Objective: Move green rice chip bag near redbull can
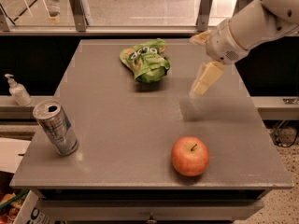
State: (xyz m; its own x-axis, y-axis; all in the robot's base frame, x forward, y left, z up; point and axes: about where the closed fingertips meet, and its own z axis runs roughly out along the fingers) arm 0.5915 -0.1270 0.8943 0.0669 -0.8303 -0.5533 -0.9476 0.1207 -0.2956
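— Where's the bag (pixel 145 63)?
— It lies crumpled at the far middle of the table (pixel 126 120), lettering up, with nothing touching it.
— And the can (pixel 55 127)?
— It stands near the front left corner, leaning a little, with its top opened. It is well apart from the bag, about half a diagonal of the table away.
— What about the end effector (pixel 194 65)?
— It hangs over the far right part of the table, just right of the bag and apart from it. The white arm (pixel 254 24) reaches in from the upper right. Its two tan fingers (pixel 205 78) are spread wide, with nothing between them.
— Anything else?
— An apple (pixel 189 156) sits near the front edge, right of centre. A white pump bottle (pixel 17 90) stands on a ledge off the table's left side.
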